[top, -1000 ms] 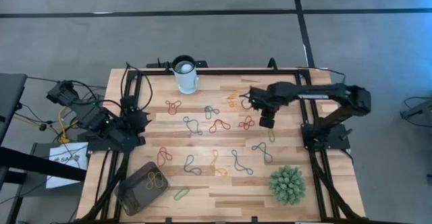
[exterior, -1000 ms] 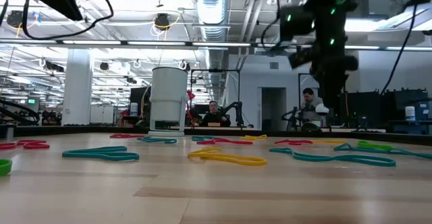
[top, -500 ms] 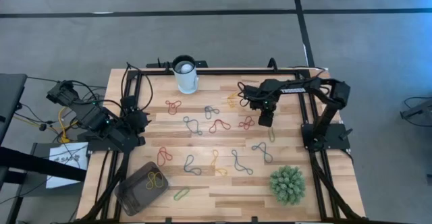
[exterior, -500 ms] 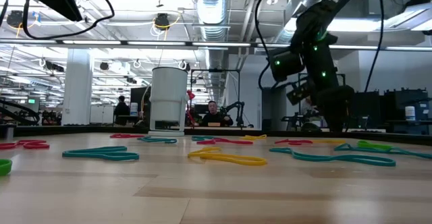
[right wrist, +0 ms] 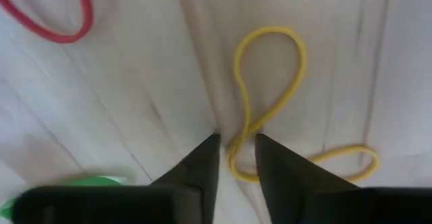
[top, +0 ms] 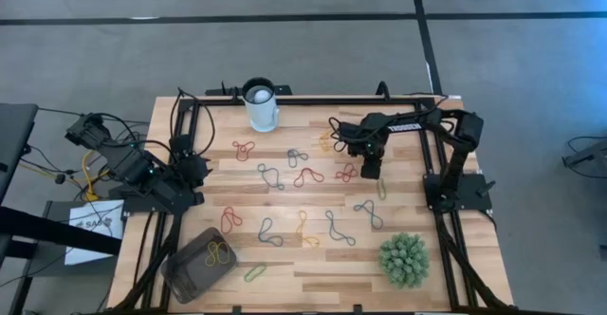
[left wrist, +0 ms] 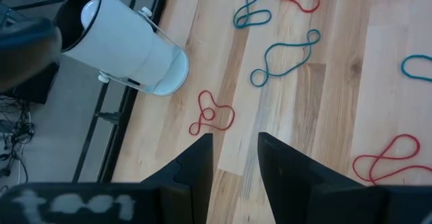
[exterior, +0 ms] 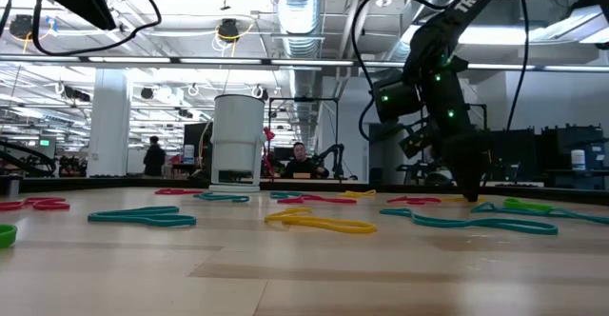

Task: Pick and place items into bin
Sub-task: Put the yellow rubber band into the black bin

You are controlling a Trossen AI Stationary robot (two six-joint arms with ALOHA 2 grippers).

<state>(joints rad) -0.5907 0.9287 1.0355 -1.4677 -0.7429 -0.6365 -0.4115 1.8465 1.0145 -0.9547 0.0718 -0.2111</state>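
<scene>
Scattered across the wooden surface (top: 313, 258) lie the looped bands (top: 300, 176) in red, blue, yellow and green, with a white cup (top: 261, 105) standing at the far edge and a spiky green plant ball (top: 403, 259) near the front right corner. At the front left corner sits the brownish-grey bin (top: 199, 263), with a yellow band (top: 219, 252) already lying inside it. Nothing stands between the right gripper (top: 370, 171) and the bands below it. That arm reaches in from the right side, bent at the elbow, its wrist turned down so the fingers (right wrist: 196, 173) point at the surface; they stand slightly apart with a yellow looped band (right wrist: 270, 106) running between their tips, not yet clamped. A red band (right wrist: 50, 18) lies just beside it. The left gripper (left wrist: 233, 163) waits folded back at the left edge, fingers apart and holding nothing, looking toward the cup.
</scene>
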